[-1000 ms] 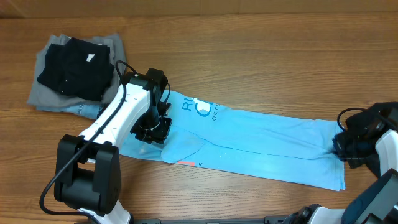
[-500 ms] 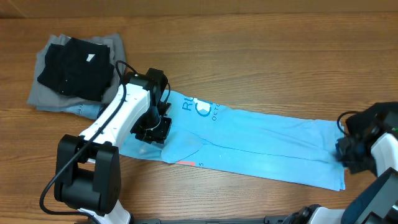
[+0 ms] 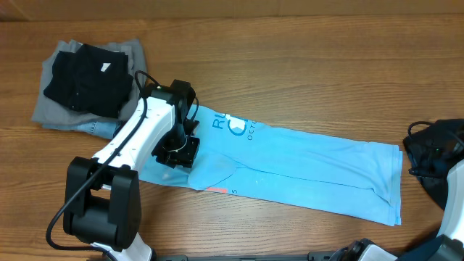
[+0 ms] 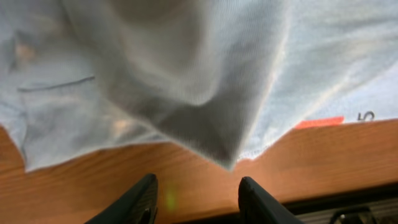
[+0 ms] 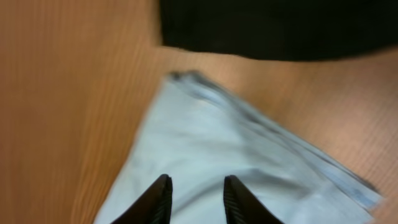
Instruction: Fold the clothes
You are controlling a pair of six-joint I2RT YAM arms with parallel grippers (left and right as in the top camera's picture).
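A light blue shirt with printed lettering lies on the table as a long folded strip, running left to right. My left gripper hangs over its left end. In the left wrist view a folded corner of the shirt sits just ahead of the open left gripper, with only bare wood between the fingers. My right gripper is just off the shirt's right end. In the right wrist view the right gripper stands open above the flat blue cloth, gripping nothing.
A folded black garment lies on a grey one at the back left, just behind the left arm. Wooden tabletop stretches behind the shirt. The left arm's base stands at the front edge.
My right gripper has opened, let go of the shirt's right end and drawn back to the right. That end now lies flat and spread. The left arm has stayed put.
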